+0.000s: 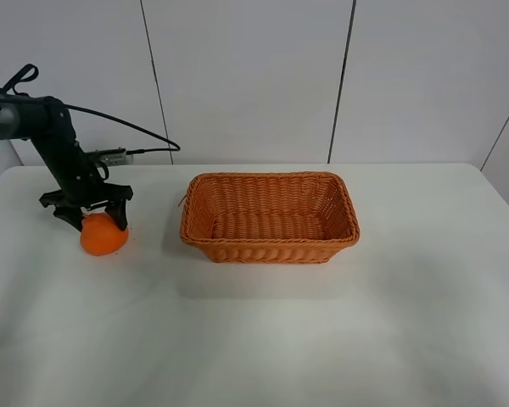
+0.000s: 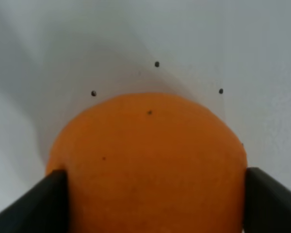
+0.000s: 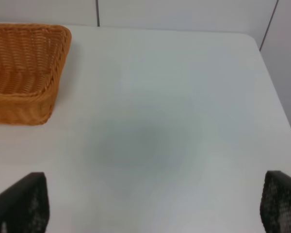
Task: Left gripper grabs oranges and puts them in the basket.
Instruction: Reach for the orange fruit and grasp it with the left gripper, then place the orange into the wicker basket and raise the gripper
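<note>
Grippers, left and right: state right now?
Left gripper: closed on the orange.
Right gripper: open, holding nothing.

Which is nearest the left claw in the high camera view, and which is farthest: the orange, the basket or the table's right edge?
1. orange: between the left gripper fingers.
2. basket: to the right, mid-table.
3. table's right edge: beyond the basket, far right.
</note>
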Action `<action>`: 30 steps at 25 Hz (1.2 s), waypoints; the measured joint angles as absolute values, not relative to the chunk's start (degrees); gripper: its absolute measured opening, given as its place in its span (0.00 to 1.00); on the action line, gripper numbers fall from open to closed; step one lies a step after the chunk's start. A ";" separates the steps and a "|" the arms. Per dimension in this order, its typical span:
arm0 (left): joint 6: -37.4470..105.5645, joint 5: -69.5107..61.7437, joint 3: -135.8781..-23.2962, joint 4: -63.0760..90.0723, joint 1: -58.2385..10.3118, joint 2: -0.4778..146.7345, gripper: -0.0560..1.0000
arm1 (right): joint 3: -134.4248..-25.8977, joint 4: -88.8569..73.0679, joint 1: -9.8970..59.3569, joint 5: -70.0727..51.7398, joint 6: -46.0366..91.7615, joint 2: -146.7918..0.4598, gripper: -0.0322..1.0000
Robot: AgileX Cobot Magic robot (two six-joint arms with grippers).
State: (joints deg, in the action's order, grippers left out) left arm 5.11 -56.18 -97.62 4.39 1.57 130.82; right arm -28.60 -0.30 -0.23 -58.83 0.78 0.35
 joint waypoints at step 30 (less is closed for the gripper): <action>1.63 -68.11 -118.19 2.32 -2.95 121.12 0.27 | -28.60 -0.30 -0.23 -58.83 0.78 0.35 0.70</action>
